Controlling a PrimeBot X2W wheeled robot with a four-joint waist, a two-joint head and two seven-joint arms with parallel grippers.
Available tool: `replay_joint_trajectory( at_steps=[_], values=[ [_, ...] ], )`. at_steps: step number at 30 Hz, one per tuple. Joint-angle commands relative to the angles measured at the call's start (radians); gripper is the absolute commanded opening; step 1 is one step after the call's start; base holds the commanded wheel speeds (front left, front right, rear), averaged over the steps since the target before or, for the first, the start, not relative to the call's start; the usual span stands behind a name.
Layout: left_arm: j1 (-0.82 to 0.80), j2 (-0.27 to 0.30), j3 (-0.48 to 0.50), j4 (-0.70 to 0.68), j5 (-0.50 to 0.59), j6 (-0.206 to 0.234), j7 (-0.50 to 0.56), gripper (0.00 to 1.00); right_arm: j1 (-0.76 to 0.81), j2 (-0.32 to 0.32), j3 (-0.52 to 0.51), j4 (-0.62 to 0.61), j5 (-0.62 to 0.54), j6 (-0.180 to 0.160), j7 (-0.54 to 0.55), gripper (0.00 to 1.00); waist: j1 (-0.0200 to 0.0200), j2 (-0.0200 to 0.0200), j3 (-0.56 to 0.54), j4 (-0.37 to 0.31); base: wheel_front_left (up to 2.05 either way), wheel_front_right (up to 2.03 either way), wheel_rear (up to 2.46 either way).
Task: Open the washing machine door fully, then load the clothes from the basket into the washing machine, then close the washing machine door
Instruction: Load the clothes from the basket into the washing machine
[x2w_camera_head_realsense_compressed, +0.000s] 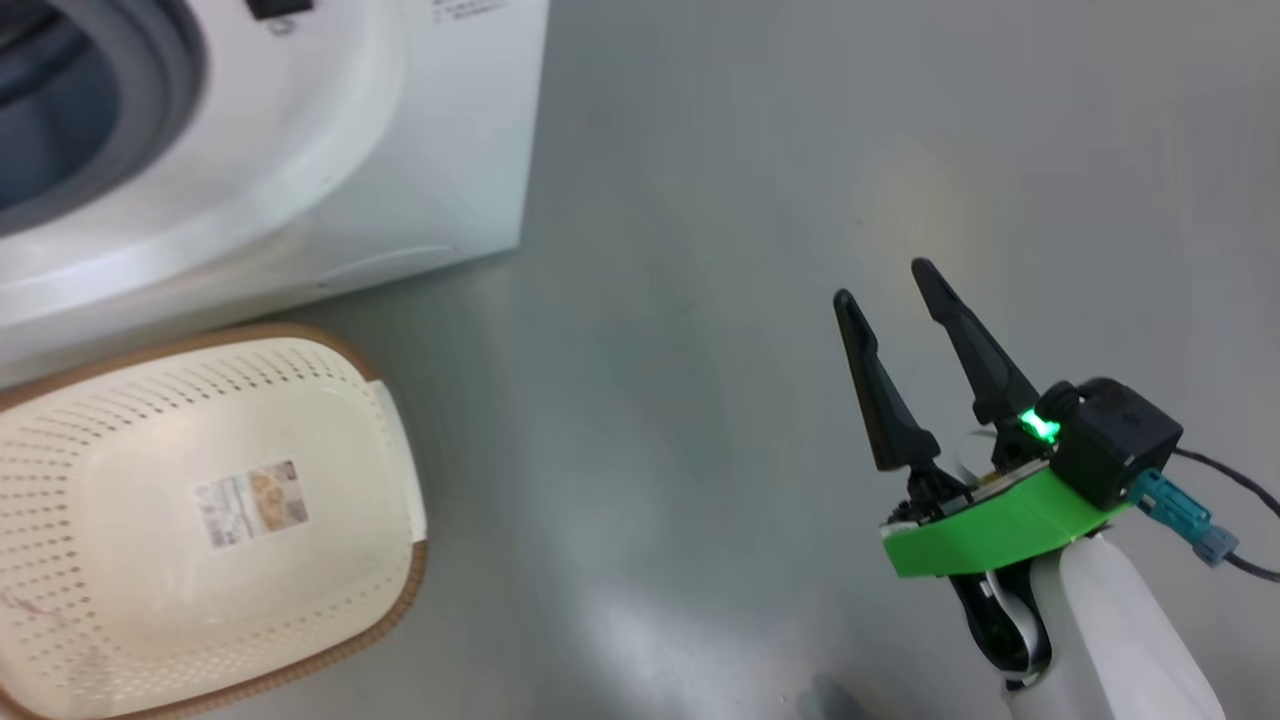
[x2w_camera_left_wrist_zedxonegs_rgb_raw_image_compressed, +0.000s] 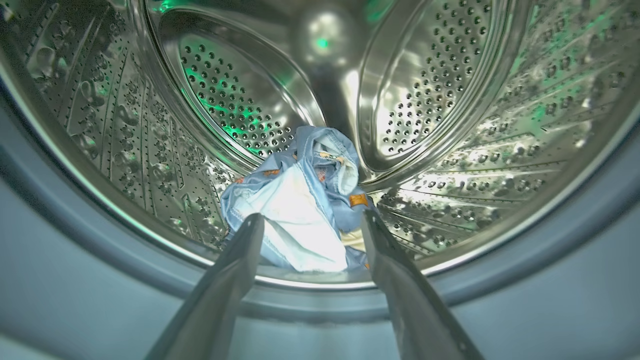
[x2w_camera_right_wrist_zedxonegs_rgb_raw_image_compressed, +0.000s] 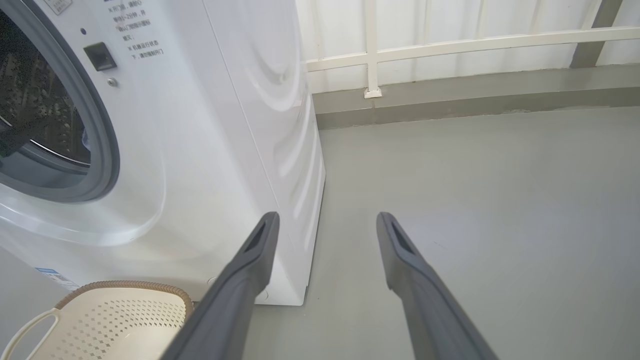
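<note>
Two grippers are before you, both spread wide, and neither pinches anything. Your left gripper (x2w_camera_left_wrist_zedxonegs_rgb_raw_image_compressed: 312, 215) points into the steel drum (x2w_camera_left_wrist_zedxonegs_rgb_raw_image_compressed: 450, 75) of the washing machine (x2w_camera_head_realsense_compressed: 400, 150), its fingers reaching over the grey rubber seal (x2w_camera_left_wrist_zedxonegs_rgb_raw_image_compressed: 75, 280) at the mouth. The clothes (x2w_camera_left_wrist_zedxonegs_rgb_raw_image_compressed: 300, 200) lie in a crumpled heap on the drum's floor just inside the front lip: light-blue cloth with small orange prints and a pale cream panel facing you. The heap shows between the two finger tips, but you cannot tell from this angle whether either tip touches it. Your right gripper (x2w_camera_head_realsense_compressed: 882, 280) hangs over the grey floor (x2w_camera_head_realsense_compressed: 700, 300), well apart from the washing machine and to its right, fingers parted with only air between them. The basket (x2w_camera_head_realsense_compressed: 120, 420) sits on the floor just in front of the washing machine, below its round mouth, with its brown woven rim and a label sticker (x2w_camera_head_realsense_compressed: 250, 503) on its cream bottom in plain sight. From the right wrist you see the machine's white side and a pale railing (x2w_camera_right_wrist_zedxonegs_rgb_raw_image_compressed: 450, 45) along the far wall.
</note>
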Motion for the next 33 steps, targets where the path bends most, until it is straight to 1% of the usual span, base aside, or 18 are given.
replay_joint_trajectory(
  at_steps=[1, 5, 9, 14, 19, 25, 31, 33],
  values=[
    [0.097, 0.029, 0.039, -0.091, 0.004, 0.036, -0.012, 1.0, 0.046, -0.005, 0.007, -0.02, -0.015, 0.002, -0.005, 1.0, 0.0, 0.0, -0.071, 0.052, 0.0, 0.0, 0.0],
    [0.282, -0.02, 0.052, -0.244, 0.026, 0.091, -0.019, 1.0, 0.077, -0.017, -0.011, -0.018, -0.023, 0.002, -0.005, 1.0, 0.0, 0.0, -0.123, 0.08, 0.0, 0.0, 0.0],
    [0.439, -0.073, 0.047, -0.376, 0.073, 0.141, -0.021, 1.0, 0.111, -0.025, -0.042, -0.014, -0.034, 0.002, -0.005, 1.0, 0.0, 0.0, -0.179, 0.112, 0.0, 0.0, 0.0],
    [0.564, -0.115, 0.037, -0.45, 0.111, 0.159, -0.021, 1.0, 0.143, -0.042, -0.049, -0.01, -0.046, 0.002, -0.005, 1.0, 0.0, 0.0, -0.234, 0.142, 0.0, 0.0, 0.0],
    [0.661, -0.149, 0.006, -0.48, 0.148, 0.153, -0.021, 1.0, 0.18, -0.062, -0.049, -0.008, -0.059, 0.002, -0.005, 1.0, 0.0, 0.0, -0.293, 0.179, 0.0, 0.0, 0.0],
    [0.737, -0.183, -0.03, -0.505, 0.179, 0.137, -0.021, 1.0, 0.221, -0.074, -0.046, -0.011, -0.072, 0.002, -0.005, 1.0, 0.0, 0.0, -0.354, 0.208, 0.0, 0.0, 0.0],
    [0.788, -0.202, -0.049, -0.509, 0.198, 0.107, -0.021, 1.0, 0.267, -0.079, -0.056, -0.023, -0.081, 0.002, 0.006, 1.0, 0.0, 0.0, -0.413, 0.226, 0.0, 0.0, 0.0],
    [0.812, -0.208, -0.061, -0.5, 0.199, 0.086, -0.021, 1.0, 0.292, -0.075, -0.061, -0.035, -0.087, 0.002, 0.018, 1.0, 0.0, 0.0, -0.443, 0.232, 0.0, 0.0, 0.0]
  ],
)
